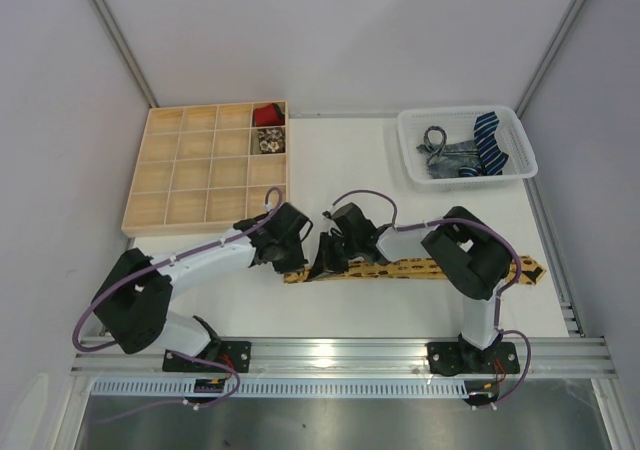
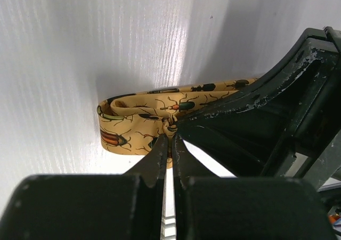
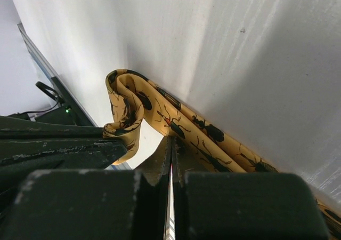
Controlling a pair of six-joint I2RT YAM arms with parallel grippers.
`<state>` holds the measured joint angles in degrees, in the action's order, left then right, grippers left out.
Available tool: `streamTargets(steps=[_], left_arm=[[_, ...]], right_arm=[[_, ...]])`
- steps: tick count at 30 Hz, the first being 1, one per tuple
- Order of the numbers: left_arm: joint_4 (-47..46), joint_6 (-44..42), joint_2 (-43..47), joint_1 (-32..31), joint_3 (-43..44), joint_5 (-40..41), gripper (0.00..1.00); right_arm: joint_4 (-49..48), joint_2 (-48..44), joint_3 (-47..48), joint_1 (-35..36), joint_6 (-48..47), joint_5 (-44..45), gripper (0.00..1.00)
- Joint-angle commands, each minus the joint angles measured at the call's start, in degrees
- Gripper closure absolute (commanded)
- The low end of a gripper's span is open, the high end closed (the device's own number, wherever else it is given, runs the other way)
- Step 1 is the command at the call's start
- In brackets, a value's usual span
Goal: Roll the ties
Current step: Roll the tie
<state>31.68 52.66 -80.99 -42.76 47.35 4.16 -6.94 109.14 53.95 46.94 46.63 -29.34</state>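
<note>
L gripper (image 2: 170, 137) up close: fingers nearly together, nipping the folded end of the yellow bug-print tie (image 2: 133, 117). R gripper (image 3: 171, 144) is clenched tight, tips against the same tie; can't tell if fabric is caught betw. them. Both meet mid-table (image 1: 350, 170); rest of the tie lies flat, running right. Wooden grid box (image 1: 170, 175), far left: red roll (image 1: 266, 115) in top-right cell, pale patterned roll (image 1: 268, 141) just below. White basket (image 1: 412, 130), far right: grey tie (image 1: 440, 157) & navy-striped tie (image 1: 492, 140).

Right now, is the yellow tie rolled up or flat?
Mostly flat. The tie lies stretched on the table; only the end pinched by left gripper and right gripper is looped.
</note>
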Motion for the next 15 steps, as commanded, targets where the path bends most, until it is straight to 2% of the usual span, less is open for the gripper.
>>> streamTargets(steps=[1,15], left_arm=[[-2.06,1.56,-0.83,-0.65,1.95,0.15,1.00],[-4.78,1.56,-2.85,-0.83,0.64,-1.00,1.00]], right_arm=[[-1.84,-0.86,-2.53,-0.62,1.53,-0.01,1.00],[-10.90,-10.70,-10.19,-2.29,5.32,0.43,1.00]])
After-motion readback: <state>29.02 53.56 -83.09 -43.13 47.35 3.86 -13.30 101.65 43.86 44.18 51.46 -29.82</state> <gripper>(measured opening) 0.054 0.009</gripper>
